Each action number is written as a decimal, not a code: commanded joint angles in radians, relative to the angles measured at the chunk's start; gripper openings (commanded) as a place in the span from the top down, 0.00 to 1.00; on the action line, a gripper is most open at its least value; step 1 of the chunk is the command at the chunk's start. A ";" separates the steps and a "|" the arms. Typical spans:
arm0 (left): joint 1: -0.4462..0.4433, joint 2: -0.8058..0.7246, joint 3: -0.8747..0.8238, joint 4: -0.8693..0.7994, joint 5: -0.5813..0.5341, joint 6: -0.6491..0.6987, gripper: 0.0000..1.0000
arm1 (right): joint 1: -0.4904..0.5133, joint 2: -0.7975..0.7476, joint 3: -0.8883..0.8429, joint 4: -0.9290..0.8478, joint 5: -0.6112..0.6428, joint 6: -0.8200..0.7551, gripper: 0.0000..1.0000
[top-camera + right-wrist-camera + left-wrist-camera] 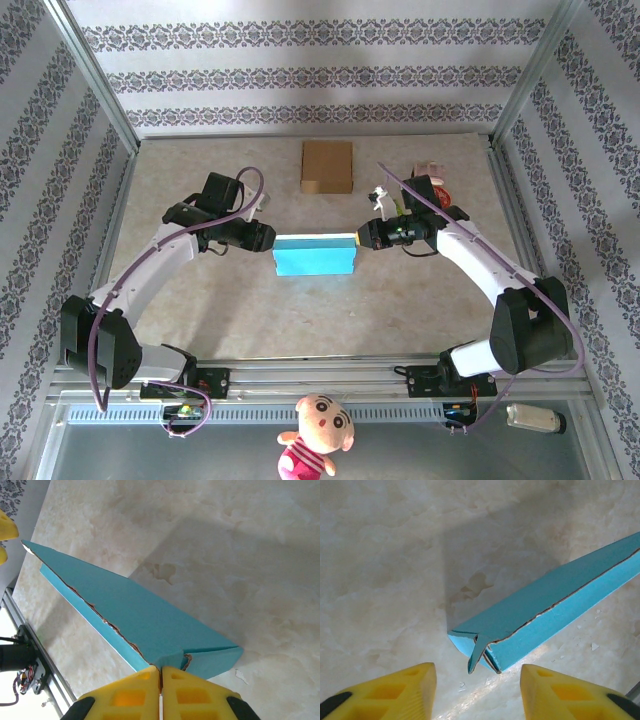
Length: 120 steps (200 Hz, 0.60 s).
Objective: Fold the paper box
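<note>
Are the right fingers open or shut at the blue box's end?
Shut. The right fingers press together, no gap, at the blue box's end, in the right wrist view. Whether paper is pinched between them, I cannot tell.

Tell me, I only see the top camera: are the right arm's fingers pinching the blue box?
Observer: Yes. In the right wrist view the right fingers are shut on the blue box, right at its end seam.
Operator: And the left fingers?
Observer: The left fingers are open, one on each side of the box's end, not touching it.
Operator: Is the box neat?
Observer: No. A small flap sticks out at the left end.
</note>
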 commanded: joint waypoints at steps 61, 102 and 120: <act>-0.013 0.035 -0.009 0.053 -0.007 -0.035 0.62 | 0.010 0.008 0.025 -0.006 -0.009 -0.008 0.93; -0.013 0.041 -0.014 0.085 0.000 -0.049 0.68 | 0.013 0.006 0.025 -0.009 -0.010 -0.007 0.93; -0.013 0.046 -0.009 0.086 0.007 -0.050 0.73 | 0.014 0.006 0.027 -0.008 -0.012 -0.004 0.93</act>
